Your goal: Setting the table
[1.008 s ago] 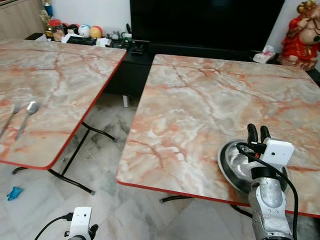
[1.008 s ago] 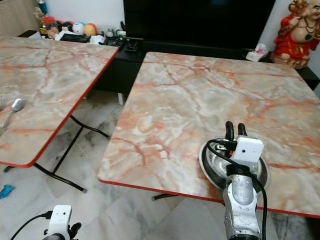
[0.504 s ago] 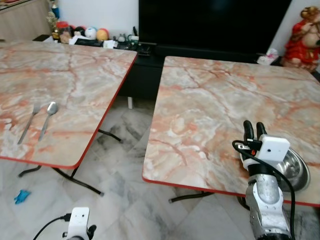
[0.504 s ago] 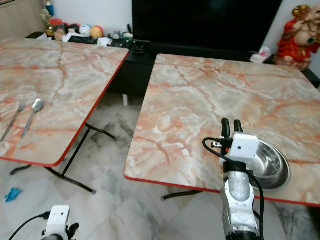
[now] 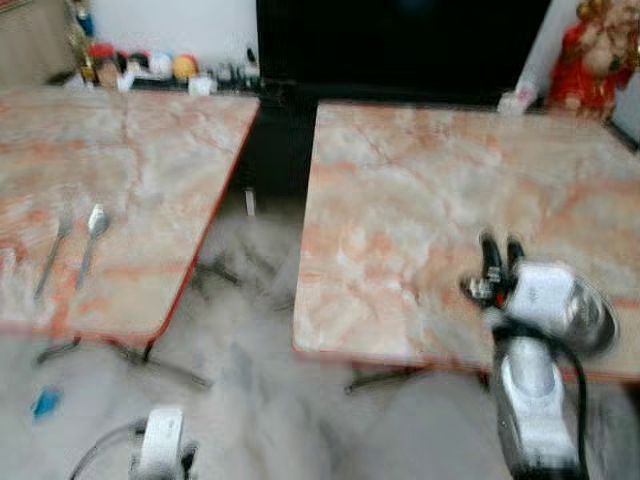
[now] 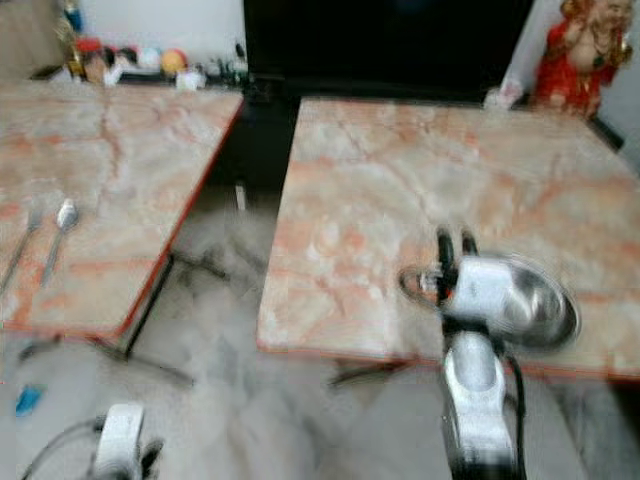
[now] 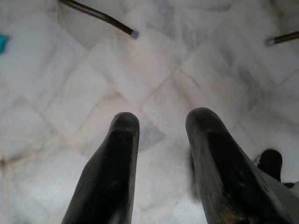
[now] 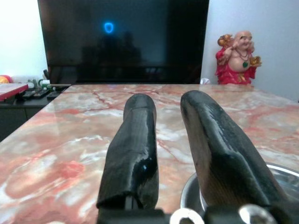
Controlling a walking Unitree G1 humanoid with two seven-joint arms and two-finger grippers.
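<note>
A steel bowl [image 5: 588, 310] rests on the right marble table [image 5: 400, 200] near its front edge, partly hidden behind my right wrist. My right gripper [image 5: 500, 248] is raised just left of the bowl, over the table, its fingers [image 8: 135, 140] open with nothing between them. In the right wrist view the bowl's rim [image 8: 190, 191] sits beneath the fingers. A fork [image 5: 52, 255] and a spoon [image 5: 92, 232] lie side by side on the left marble table [image 5: 150, 150]. My left gripper [image 7: 163, 119] hangs open over the floor. The head views are blurred.
A gap of marble floor [image 5: 250, 300] with black table legs separates the two tables. A dark TV [image 8: 121, 37] and a low cabinet with clutter stand behind them. A red statue [image 5: 590, 55] is at the back right. A small blue scrap [image 5: 45, 402] lies on the floor.
The whole picture has shifted and blurred, so the camera is moving. My right gripper, over the bowl a second ago, now stands at the bowl's left side. The bowl stays on the table.
</note>
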